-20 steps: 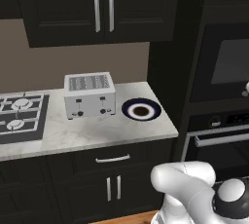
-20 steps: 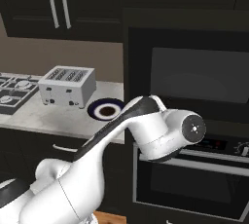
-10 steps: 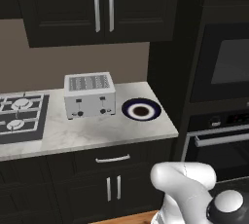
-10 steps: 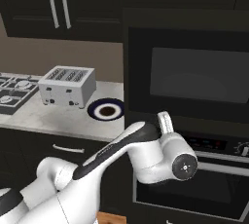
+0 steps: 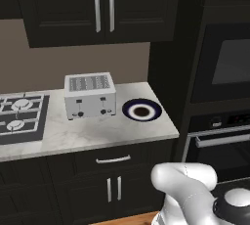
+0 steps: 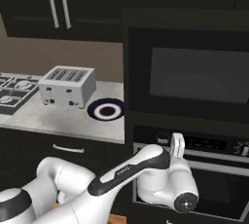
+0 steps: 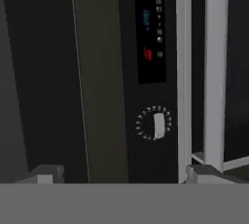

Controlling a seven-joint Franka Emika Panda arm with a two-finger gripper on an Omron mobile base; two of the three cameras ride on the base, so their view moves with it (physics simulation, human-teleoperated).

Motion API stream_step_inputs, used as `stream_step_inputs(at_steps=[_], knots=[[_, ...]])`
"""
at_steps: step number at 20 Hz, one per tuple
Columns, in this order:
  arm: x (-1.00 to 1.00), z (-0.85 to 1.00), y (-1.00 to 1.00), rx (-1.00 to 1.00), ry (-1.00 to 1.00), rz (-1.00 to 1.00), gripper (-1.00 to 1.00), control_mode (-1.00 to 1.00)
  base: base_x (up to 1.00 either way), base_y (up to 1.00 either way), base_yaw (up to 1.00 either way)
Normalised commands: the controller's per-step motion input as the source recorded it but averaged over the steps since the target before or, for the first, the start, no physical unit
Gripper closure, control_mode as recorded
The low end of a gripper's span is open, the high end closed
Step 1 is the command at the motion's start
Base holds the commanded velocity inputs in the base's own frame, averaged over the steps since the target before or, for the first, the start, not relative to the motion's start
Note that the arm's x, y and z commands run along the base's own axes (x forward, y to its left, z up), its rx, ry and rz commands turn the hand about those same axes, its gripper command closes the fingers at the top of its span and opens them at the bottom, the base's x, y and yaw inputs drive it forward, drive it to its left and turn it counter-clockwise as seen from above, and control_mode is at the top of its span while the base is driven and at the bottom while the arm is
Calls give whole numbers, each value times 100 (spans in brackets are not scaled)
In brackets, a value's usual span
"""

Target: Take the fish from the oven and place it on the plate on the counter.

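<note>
The black oven (image 6: 204,189) stands shut, so the fish is hidden. Its control strip (image 6: 202,143) has red digits, and a silver handle (image 6: 219,165) runs below it. My gripper (image 6: 177,141) is open and empty, pointing up right in front of the strip's left end. In the hand view, rolled sideways, the open gripper (image 7: 124,174) faces the strip (image 7: 151,33), a round knob (image 7: 156,124) and the handle bar (image 7: 214,72). The plate (image 5: 141,110), navy-rimmed with a brown centre, lies on the marbled counter (image 5: 97,132) at its right end, near the oven (image 5: 222,146). The plate (image 6: 107,109) is bare.
A silver toaster (image 5: 90,95) stands just left of the plate, and a black gas hob (image 5: 19,116) lies further left. A grey-windowed unit (image 6: 194,74) sits above the oven. Dark cabinets (image 5: 102,4) hang over the counter. My arm's elbow (image 6: 168,189) is low in front of the oven door.
My arm has sunk lower in front of the oven, and the hand has swung up to the control strip. The jaws have stayed open. Nothing on the counter has moved.
</note>
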Motion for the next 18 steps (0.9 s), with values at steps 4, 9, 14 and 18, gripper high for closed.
stream_step_inputs(at_steps=[4,9,14,18], knots=[[13,-47,-36,24,-2,1,-100,-100,0,0,0],[5,-37,-54,25,-3,4,-100,-100,0,0,0],[0,-6,-42,12,0,0,-100,-100,0,0,0],[0,-21,-17,1,0,3,-100,-100,0,0,0]])
